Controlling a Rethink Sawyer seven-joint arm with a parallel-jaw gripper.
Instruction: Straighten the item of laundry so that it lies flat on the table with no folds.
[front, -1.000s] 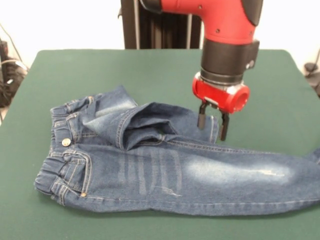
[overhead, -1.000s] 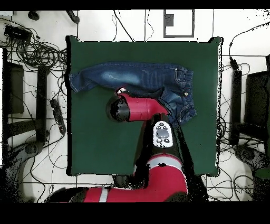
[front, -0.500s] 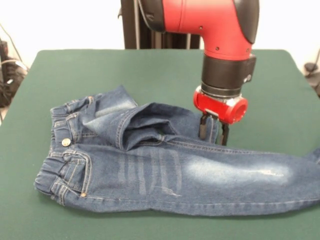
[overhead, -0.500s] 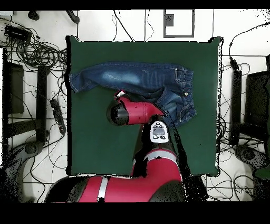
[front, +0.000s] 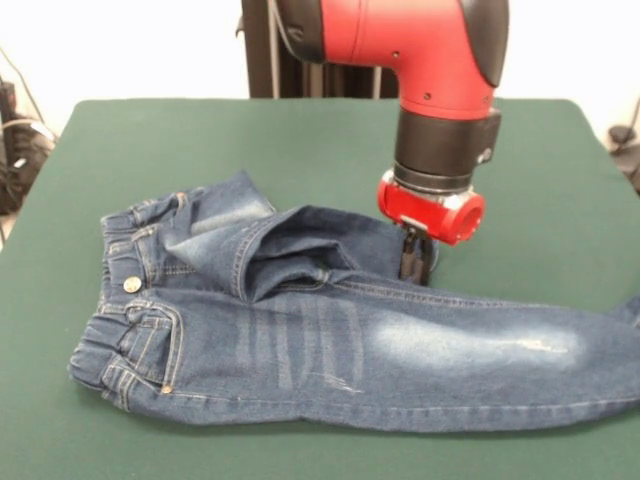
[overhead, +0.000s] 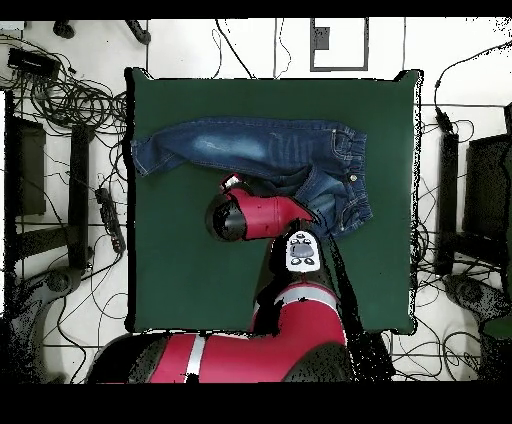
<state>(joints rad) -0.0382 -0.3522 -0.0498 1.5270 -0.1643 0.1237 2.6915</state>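
Nearest you, one leg of the jeans (front: 330, 350) lies stretched across the dark green tabletop (front: 120, 140), already fairly flat, its cuff running off toward the right edge of the front view and the waistband at the left. Behind that leg, the other leg is doubled back on itself, so a thick fold sits over the seat and its cuff end lies just past the middle of the pair.

That cuff end is where your end effector (front: 415, 262) has its tips, down at the cloth; they look drawn narrow on the hem of the folded leg, so treat the grip as probable rather than sure.

For the step in hand, confirm you have only the upper layer before you move. Lift just enough to clear the denim below, then carry the cuff away from the waistband, along the line of the straight leg, so the fold unrolls instead of dragging the whole pair. Keep the pull low and steady. Beyond the jeans the far tabletop offers space for laying the leg out.
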